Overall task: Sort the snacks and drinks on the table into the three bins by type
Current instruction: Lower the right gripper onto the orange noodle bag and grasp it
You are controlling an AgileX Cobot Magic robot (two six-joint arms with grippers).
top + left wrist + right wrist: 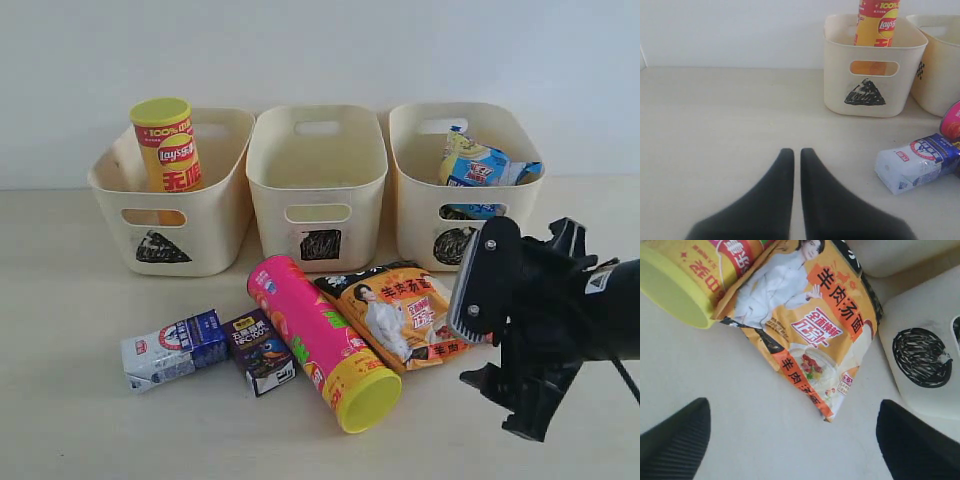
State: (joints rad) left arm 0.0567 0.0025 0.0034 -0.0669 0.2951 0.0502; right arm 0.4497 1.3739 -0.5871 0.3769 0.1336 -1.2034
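The triangle bin (110,185) holds an upright yellow-red chip tube (167,145). The square bin (318,165) shows nothing inside. A blue-white bag (478,165) sticks out of the circle bin (415,190). In front of the bins lie a pink tube (305,325), an orange bag (395,310), a white-and-blue carton (172,348) and a purple carton (260,350). My right gripper (792,407) is open well above the table, and the orange bag (805,315) lies below and beyond its fingers. My left gripper (797,152) is shut and empty, left of the white-and-blue carton (917,162).
The pink tube's yellow lid (675,290) lies against the orange bag's near corner. The circle bin's wall (920,390) stands close beside one right finger. Bare tabletop (715,125) stretches to the left of the triangle bin (840,85).
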